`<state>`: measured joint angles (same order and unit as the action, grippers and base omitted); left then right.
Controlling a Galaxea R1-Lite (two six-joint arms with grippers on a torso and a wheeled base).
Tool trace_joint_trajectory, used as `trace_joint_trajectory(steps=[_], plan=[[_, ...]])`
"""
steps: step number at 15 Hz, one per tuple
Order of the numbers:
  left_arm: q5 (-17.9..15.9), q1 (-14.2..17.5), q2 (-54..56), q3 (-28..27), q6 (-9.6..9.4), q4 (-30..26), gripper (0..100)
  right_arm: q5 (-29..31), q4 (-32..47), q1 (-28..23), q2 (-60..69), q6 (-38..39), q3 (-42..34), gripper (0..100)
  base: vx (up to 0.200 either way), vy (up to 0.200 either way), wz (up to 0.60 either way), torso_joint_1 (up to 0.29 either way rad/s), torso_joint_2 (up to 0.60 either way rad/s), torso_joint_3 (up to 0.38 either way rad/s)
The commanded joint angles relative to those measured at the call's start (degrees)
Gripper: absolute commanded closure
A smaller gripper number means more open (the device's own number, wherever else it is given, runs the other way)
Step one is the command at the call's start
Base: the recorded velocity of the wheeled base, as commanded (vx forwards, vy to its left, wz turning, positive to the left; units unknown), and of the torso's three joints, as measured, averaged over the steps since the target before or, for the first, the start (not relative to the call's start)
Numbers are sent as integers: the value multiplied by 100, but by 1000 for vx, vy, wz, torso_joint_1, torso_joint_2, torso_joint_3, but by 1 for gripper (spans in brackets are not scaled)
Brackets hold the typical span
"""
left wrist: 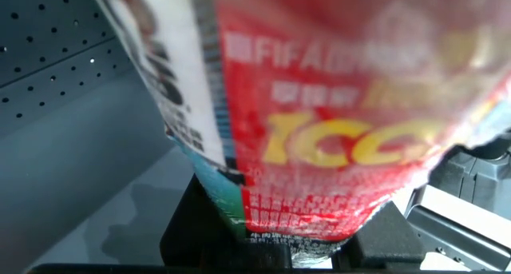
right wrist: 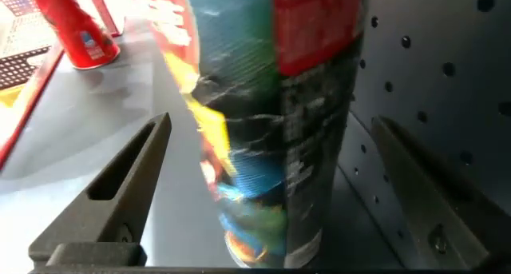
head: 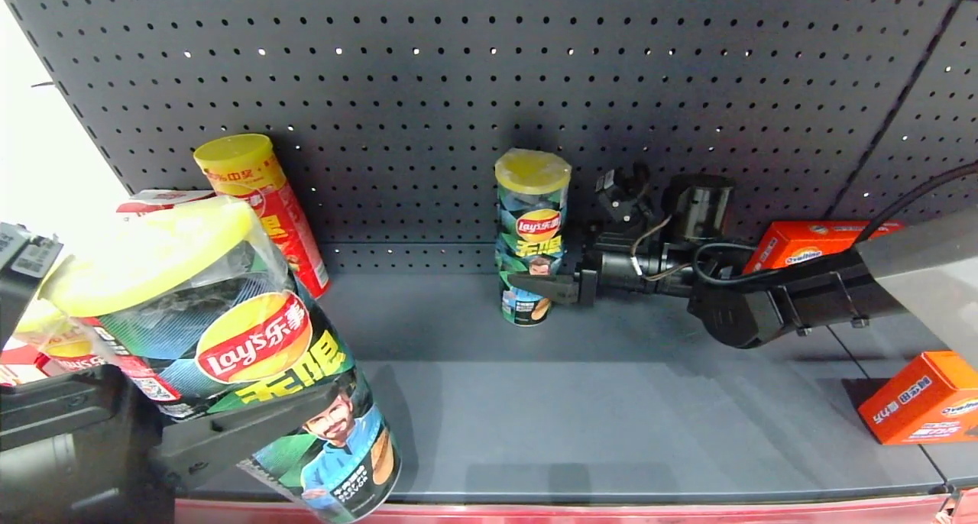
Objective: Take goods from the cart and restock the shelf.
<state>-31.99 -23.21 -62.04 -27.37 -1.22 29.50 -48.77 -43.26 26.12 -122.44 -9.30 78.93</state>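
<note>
At the far left the left gripper (head: pixel 229 402) is clamped on a wrapped can (head: pixel 229 333), green with a yellow lid, held tilted over the front edge of the shelf (head: pixel 611 402). Red packaging shows against it under the clear wrap, so it may be a bundle, though I cannot tell for sure. Behind it a red can (head: pixel 263 203) stands by the back panel (head: pixel 458 73). The risk here is the slant: set down as it hangs, the wrapped can could land on its rim and roll off the front, or swing into the red can. In the middle an upright can (head: pixel 532 226) stands on the shelf near the back panel, with the right gripper (head: pixel 535 283) around it, fingers apart and a gap on each side. It looks placed, but a crooked pull-back could clip it and tip it over. To the right lie two orange boxes, one at the back (head: pixel 810 241) and one near the front (head: pixel 924 398), well apart. Every can is lidded and both boxes are closed, so what is inside stays hidden.
</note>
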Motion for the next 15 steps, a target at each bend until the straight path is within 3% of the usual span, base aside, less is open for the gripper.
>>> trace_joint_trajectory(steps=[1,5,6,15], plan=[[8,1,-1,-5,-1,3,100,0,2,68,-271,-1,210,0,0,0,0,0,0,0],[17,1,-1,3,-1,3,100,-9,-112,139,-438,-28,307,0,0,0,0,0,0,0],[17,1,-1,12,-1,3,100,0,-191,130,-447,-10,316,100,0,0,0,0,0,0],[8,1,8,39,-1,3,100,105,-191,235,265,-1,-133,100,0,0,0,0,0,0]])
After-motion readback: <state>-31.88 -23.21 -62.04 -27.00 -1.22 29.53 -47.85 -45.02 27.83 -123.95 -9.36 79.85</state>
